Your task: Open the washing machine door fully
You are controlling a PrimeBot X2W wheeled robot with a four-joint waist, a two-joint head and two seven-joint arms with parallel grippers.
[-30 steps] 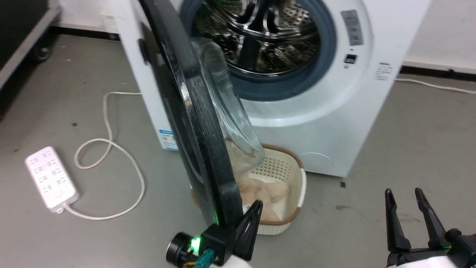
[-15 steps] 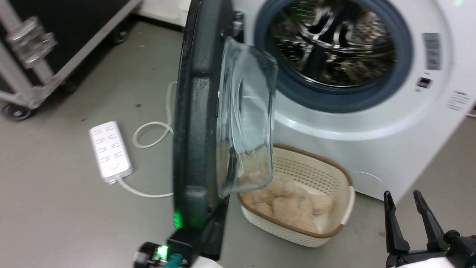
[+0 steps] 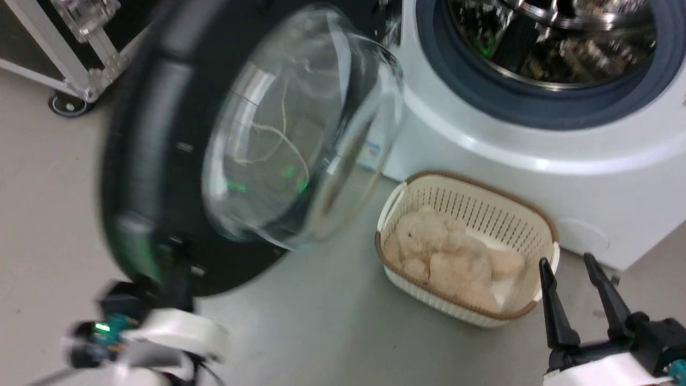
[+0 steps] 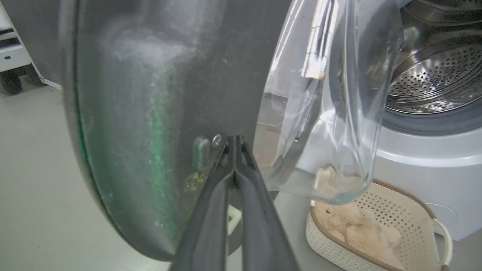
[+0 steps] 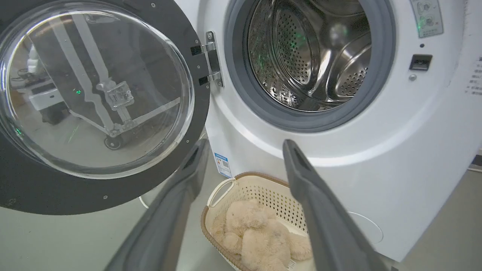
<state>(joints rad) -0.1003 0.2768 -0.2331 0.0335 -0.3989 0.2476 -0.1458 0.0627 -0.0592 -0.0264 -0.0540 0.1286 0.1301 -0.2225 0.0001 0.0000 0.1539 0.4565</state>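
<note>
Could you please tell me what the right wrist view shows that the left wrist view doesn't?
Right wrist view: the hinge, the blue label and the open right gripper. Left wrist view: the shut left gripper, tips at the inner face of the washing machine door. Both: that door, the steel drum, the basket with the plush toy.

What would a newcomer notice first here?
The washing machine door, a black ring with a bulging glass bowl, stands wide open left of the steel drum. On the floor below sits a cream basket holding a beige plush toy. The left end effector, shut, points at the door's inner face.
</note>
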